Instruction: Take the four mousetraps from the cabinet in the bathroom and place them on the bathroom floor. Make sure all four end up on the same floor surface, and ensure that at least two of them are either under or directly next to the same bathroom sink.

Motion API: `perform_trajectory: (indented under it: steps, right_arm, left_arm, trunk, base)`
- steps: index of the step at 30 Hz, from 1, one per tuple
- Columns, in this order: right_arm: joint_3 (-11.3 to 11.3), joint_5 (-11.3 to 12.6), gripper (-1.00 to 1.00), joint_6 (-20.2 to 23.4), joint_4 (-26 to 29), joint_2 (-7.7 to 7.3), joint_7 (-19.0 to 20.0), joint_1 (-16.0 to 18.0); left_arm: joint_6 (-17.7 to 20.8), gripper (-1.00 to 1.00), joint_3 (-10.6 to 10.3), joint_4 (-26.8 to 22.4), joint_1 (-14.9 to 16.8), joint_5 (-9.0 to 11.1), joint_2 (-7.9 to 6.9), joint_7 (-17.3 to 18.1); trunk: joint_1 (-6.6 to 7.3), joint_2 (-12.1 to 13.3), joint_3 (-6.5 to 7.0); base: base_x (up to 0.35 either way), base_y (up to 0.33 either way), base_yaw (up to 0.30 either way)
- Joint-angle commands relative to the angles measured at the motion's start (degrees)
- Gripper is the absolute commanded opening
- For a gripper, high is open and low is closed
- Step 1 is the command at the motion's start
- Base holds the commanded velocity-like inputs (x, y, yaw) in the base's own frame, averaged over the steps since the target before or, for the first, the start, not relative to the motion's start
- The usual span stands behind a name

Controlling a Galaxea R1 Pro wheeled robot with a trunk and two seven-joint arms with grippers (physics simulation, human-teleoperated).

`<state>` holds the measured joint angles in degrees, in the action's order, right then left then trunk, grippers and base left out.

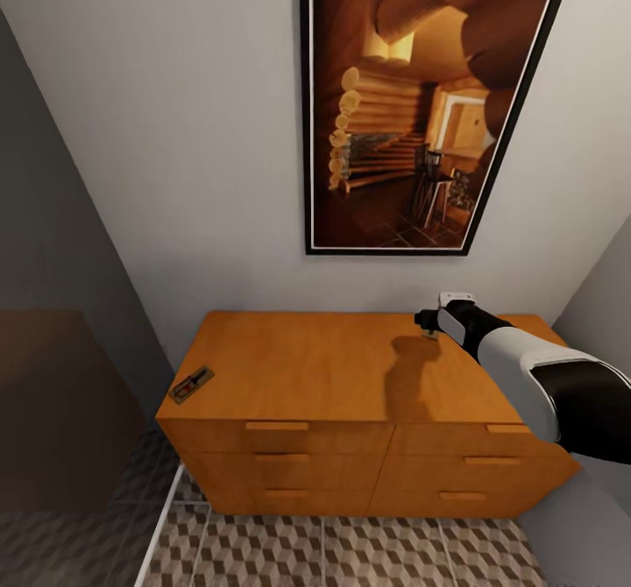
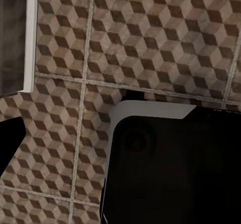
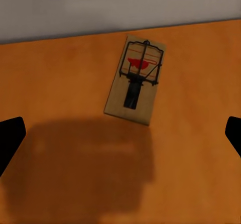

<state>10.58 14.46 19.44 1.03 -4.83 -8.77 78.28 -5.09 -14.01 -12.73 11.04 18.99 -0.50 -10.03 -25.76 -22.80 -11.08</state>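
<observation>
A mousetrap (image 3: 134, 79) is seen lying flat on the cabinet (image 1: 350, 368) top, close to its rear edge by the wall: a pale rectangular wooden board carrying a dark wire frame, a black bar and a red patch. The right gripper (image 3: 120, 133) is held above it, fingers wide apart, nothing between them. A second mousetrap (image 1: 192, 385) is noted at the front left corner of the top. The cabinet is smooth orange-brown wood with slim bar handles on flat drawer fronts. The bathroom floor (image 2: 150, 33) is tiled in a cube pattern with pale grout. The left gripper's finger state cannot be told.
</observation>
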Motion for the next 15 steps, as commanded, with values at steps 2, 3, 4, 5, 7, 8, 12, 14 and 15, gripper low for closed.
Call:
perform_trajectory:
  steps: [2, 3, 4, 5, 7, 8, 12, 14, 15]
  right_arm:
    - [0.49, 0.57, 1.0, 0.34, 0.11, -0.01, -0.2, 0.03]
    - [0.49, 0.57, 1.0, 0.34, 0.11, -0.01, -0.2, 0.03]
    - [0.49, 0.57, 1.0, 0.34, 0.11, -0.01, -0.2, 0.03]
    - [0.49, 0.57, 1.0, 0.34, 0.11, -0.01, -0.2, 0.03]
    - [0.49, 0.57, 1.0, 0.34, 0.11, -0.01, -0.2, 0.03]
    - [0.49, 0.57, 1.0, 0.32, 0.11, -0.01, -0.2, 0.03]
    - [0.5, 0.57, 1.0, 0.27, 0.11, -0.01, -0.2, 0.03]
    - [0.5, 0.57, 1.0, 0.27, 0.11, -0.01, -0.2, 0.03]
    - [0.5, 0.57, 1.0, 0.26, 0.11, -0.01, -0.2, 0.03]
  left_arm:
    - [-0.16, 1.0, -0.5, -0.01, 0.04, 0.53, -0.03, -0.26]
    - [-0.15, 1.0, -0.5, -0.01, 0.04, 0.53, -0.03, -0.26]
    - [-0.15, 1.0, -0.5, -0.01, 0.04, 0.53, -0.03, -0.26]
    - [-0.17, 1.0, -0.5, -0.01, 0.04, 0.53, -0.03, -0.26]
    - [-0.17, 1.0, -0.5, -0.01, 0.04, 0.53, -0.03, -0.26]
    - [-0.18, 1.0, -0.5, -0.01, 0.04, 0.53, -0.03, -0.26]
    - [-0.16, 1.0, -0.5, -0.01, 0.04, 0.53, -0.03, -0.26]
    - [-0.17, 1.0, -0.5, -0.01, 0.04, 0.53, -0.03, -0.26]
    - [-0.17, 1.0, -0.5, -0.01, 0.04, 0.53, -0.03, -0.26]
  trunk:
    - [-0.03, -0.12, -0.3]
    - [-0.03, -0.12, -0.39]
    - [-0.03, -0.12, -0.48]
    - [-0.03, -0.12, -0.57]
    - [-0.03, -0.12, -0.75]
    - [-0.03, -0.12, -0.83]
    - [-0.03, -0.12, -1.07]
    - [-0.03, -0.12, -1.13]
    - [-0.03, -0.12, -1.15]
  base:
    - [0.0, 0.0, 0.0]
    - [0.0, 0.0, 0.0]
    - [0.0, 0.0, 0.0]
    - [0.0, 0.0, 0.0]
    - [0.0, 0.0, 0.0]
    - [0.0, 0.0, 0.0]
    - [0.0, 0.0, 0.0]
    - [0.0, 0.0, 0.0]
    - [0.008, 0.0, 0.0]
